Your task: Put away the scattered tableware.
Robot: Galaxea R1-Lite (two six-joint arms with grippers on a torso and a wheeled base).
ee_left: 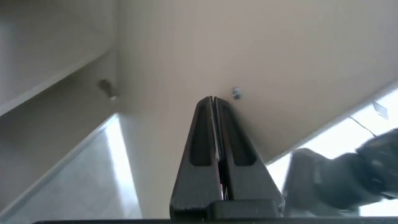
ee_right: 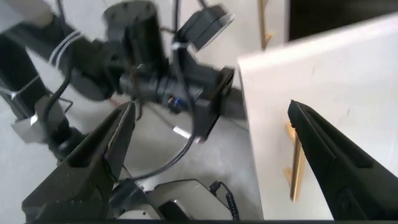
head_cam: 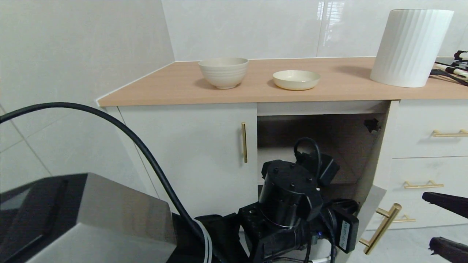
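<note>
A cream ribbed bowl [head_cam: 223,72] and a shallow cream dish [head_cam: 296,79] stand on the wooden countertop [head_cam: 175,86]. Below them the cabinet's right door [head_cam: 373,201] is swung open. My left arm [head_cam: 289,193] is low in front of the open compartment. In the left wrist view my left gripper [ee_left: 213,102] is shut with nothing in it, its tip close to a pale panel. My right gripper [head_cam: 427,220] hangs open at the right, beside the open door [ee_right: 323,74], holding nothing; its fingers [ee_right: 106,149] are spread wide.
A tall white ribbed container [head_cam: 409,47] stands at the counter's right, with dark utensils [head_cam: 451,69] beyond it. The closed left door has a gold handle [head_cam: 244,142]. Drawers [head_cam: 431,160] with gold pulls fill the right. A black cable [head_cam: 146,153] crosses in front.
</note>
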